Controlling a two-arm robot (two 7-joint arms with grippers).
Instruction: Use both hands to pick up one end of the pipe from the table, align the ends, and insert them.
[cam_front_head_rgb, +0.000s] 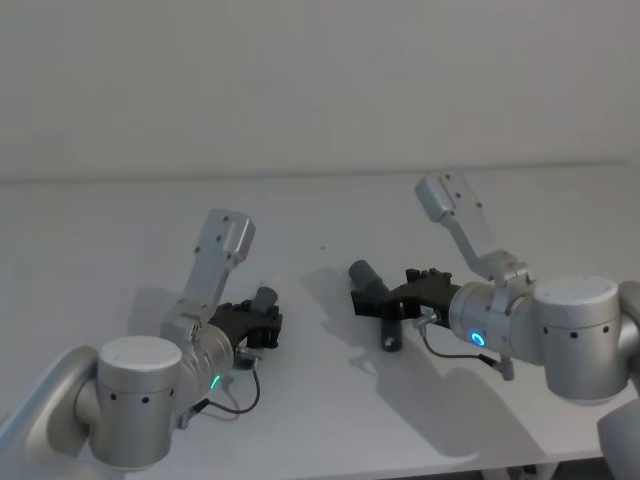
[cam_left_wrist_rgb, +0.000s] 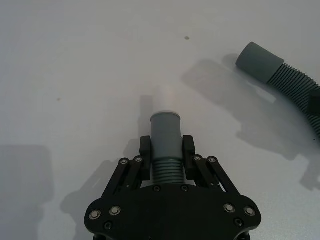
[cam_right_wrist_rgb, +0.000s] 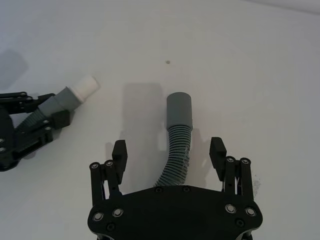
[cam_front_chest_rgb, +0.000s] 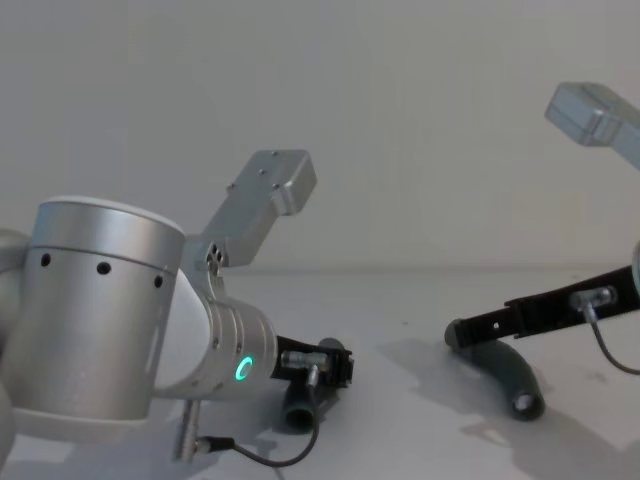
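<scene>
Left end effector pinching spigot hose piece by its grey cuff; white spigot tip pointing away from palm. Right end effector spread wide, fingers either side of socket hose piece, not touching. That piece lying on bench, socket cuff foremost. Pieces apart.

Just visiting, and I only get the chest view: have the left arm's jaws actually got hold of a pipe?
Observer: Yes. The left gripper has its jaws shut on the grey cuff of its pipe.
Operator: What's at its tip?
Observer: A white spigot.
Operator: And the right arm?
Observer: The right gripper is open, jaws either side of the other pipe, not touching it.
</scene>
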